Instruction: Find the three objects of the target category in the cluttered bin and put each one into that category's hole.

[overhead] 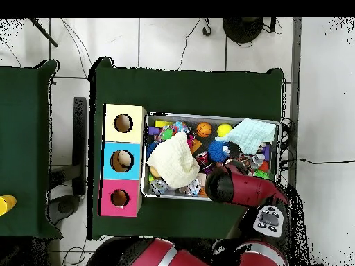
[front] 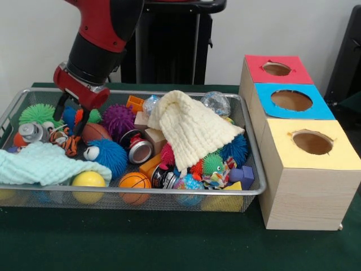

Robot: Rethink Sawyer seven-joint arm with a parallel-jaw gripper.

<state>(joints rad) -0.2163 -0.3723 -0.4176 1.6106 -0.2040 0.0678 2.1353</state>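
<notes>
The silver wire-mesh bin (front: 169, 193) is full of mixed toys. My gripper (front: 72, 116) hangs over its left end with its fingers spread and open, just above a striped tiger toy (front: 70, 144) and a brown football (front: 95, 132). It holds nothing that I can see. The red-topped hole (front: 276, 69) is the farthest of three box tops to the right of the bin. In the overhead view the arm (overhead: 243, 188) covers the gripper, with the bin (overhead: 208, 116) and the red-topped hole (overhead: 120, 198) in sight.
A cream cloth (front: 192, 127) drapes over the bin's middle and a mint cloth (front: 39, 164) over its front left. Spiky balls, purple (front: 117, 119) and blue (front: 110, 155), a basketball (front: 134, 182), a yellow ball (front: 88, 179) and a can (front: 138, 149) lie around. Blue-topped (front: 291, 100) and yellow-topped (front: 312, 142) holes adjoin.
</notes>
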